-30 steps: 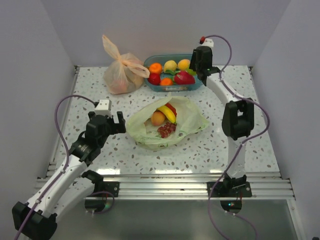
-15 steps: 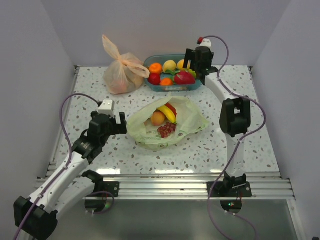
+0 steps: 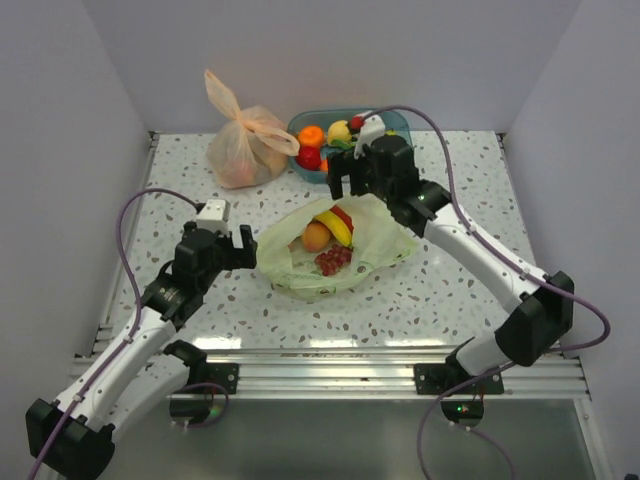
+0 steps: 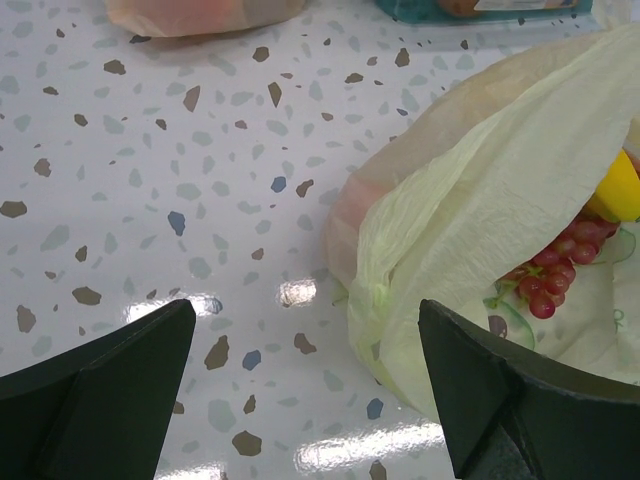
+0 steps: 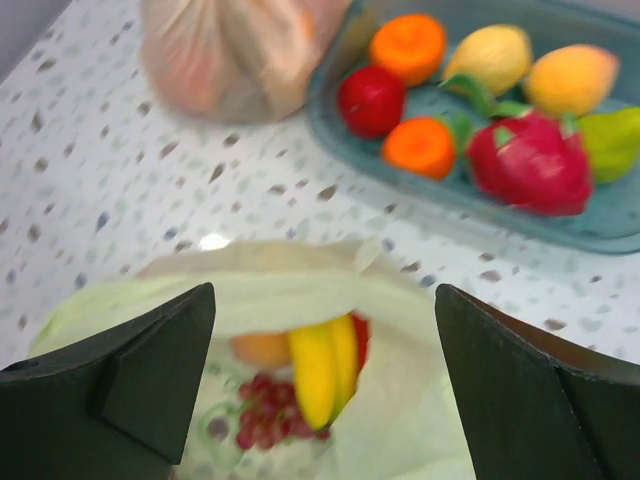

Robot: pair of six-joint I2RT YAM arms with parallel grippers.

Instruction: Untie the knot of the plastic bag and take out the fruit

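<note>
Over on the left, the left gripper hovers well above the speckled terrazzo table. Its jaws are spread wide with nothing between them, and it sits just beside the left rim of the plastic bag. My read is that it waits there to pin or tug that edge if the film starts to slide. Behind it, the peach-orange bag stands with its ears tied, out of play. Now the centre: the pale green bag lies slumped flat on the table, thin, crinkly and translucent, its film thrown into soft folds. Its mouth gapes upward and I can find no tied knot anywhere, so that part looks done to me. The fruit sits in the open bag in plain sight: a smooth curved yellow banana, a round peach, a knobbly dark red bunch of grapes, and something red tucked behind the banana. Moving right, the right gripper hangs above the bag's far rim with its fingers wide apart and empty. It points down at the opening, so I'd say it is lining up for a pick. Behind it, the hard-walled blue basket holds oranges, a lemon and a pink dragon fruit.
</note>
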